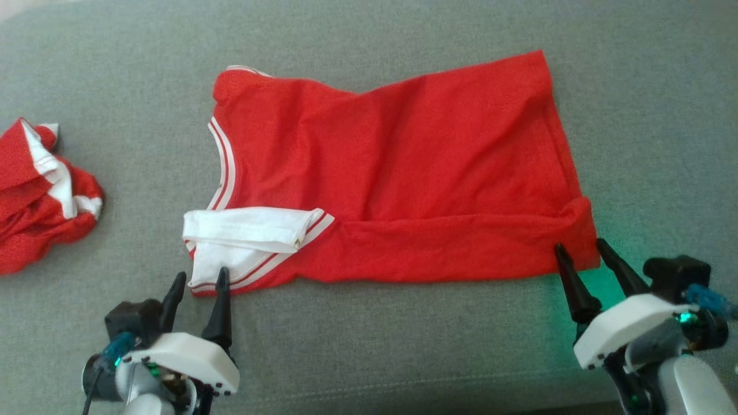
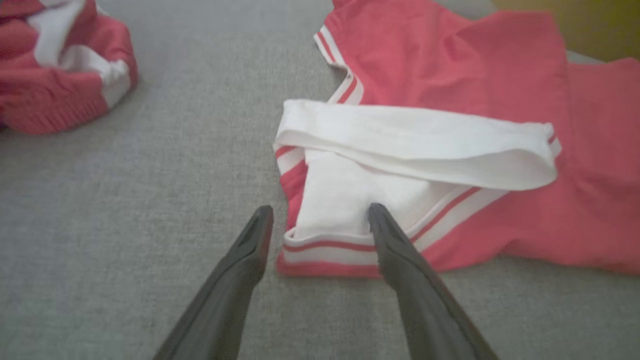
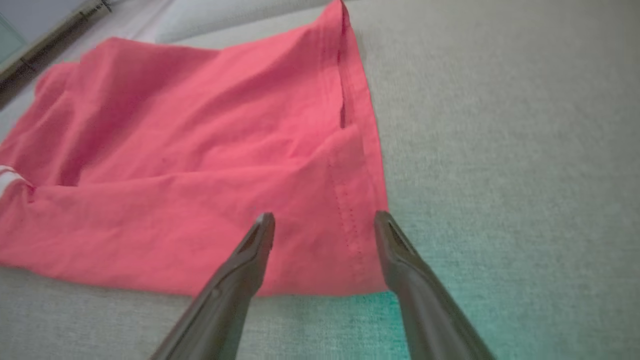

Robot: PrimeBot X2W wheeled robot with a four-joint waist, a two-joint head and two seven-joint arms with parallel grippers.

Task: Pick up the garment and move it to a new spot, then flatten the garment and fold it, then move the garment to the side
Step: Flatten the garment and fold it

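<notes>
Surface: we record a grey fabric surface point(image 1: 369, 346) that carries everything listed below.
Garment: a red jersey point(image 1: 403, 173) with white striped trim lies spread across the middle of the surface, wrinkled. A long strip along its near edge is folded over onto the body.
Second garment: a crumpled red-and-white garment point(image 1: 34, 202) lies at the far left, well apart from the jersey.
White flap point(image 1: 248, 230): it is doubled over at the jersey's near left corner, resting on the red cloth.
Right gripper point(image 1: 579, 245): we note its fingers spread wide at the jersey's near right corner, one tip over the red cloth and one at the hem. It grasps nothing.
Left gripper point(image 1: 202, 275): its fingers are likewise parted at the near left corner, one tip over the white trim and one over bare grey. It grasps nothing.
Glow: we see green light on the surface beside the right gripper.
</notes>
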